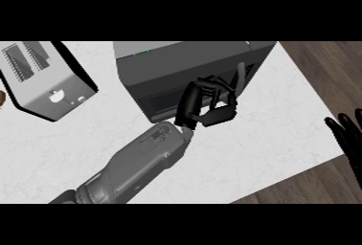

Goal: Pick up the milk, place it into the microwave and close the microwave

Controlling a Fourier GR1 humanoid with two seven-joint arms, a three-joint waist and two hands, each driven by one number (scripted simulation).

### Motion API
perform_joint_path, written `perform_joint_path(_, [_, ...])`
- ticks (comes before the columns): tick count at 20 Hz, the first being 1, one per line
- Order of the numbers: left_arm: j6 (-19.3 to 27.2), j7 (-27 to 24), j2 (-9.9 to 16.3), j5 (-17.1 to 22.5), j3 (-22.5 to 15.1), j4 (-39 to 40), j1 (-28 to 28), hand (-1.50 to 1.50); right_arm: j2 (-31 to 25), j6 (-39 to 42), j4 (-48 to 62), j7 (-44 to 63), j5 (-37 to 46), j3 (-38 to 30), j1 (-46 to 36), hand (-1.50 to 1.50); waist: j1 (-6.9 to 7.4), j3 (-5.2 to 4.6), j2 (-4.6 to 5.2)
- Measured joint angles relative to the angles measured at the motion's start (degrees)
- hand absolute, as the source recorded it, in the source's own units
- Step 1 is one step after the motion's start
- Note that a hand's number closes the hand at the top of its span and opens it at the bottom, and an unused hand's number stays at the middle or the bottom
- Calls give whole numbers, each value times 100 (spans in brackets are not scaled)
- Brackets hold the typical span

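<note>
Closure of the microwave (185,67) is judged to be the step in hand. The left hand (209,103) is set against the front face of the oven, fingers curled, with nothing seen held in them. The milk is not visible anywhere on the bench (84,143); whether it lies inside cannot be told. The door appears nearly or fully shut, so a final push or a withdrawal would be called for next. The microwave is a dark grey box with matte faces, placed at the far edge of the bench. A silvery toaster (42,79) stands by the far left corner. The white bench top is faintly mottled. The right hand (348,136) rests past the right edge, fingers straight.
</note>
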Motion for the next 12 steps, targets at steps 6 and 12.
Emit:
perform_joint_path(6, [-11,-354,0,251,-7,79,6,150,-147,19,-109,151,-187,-73,-117,-150,-66,10,-2])
perform_joint_path(12, [-18,-661,0,440,-34,156,-1,150,-258,19,-198,286,-385,-134,-213,-150,-119,16,1])
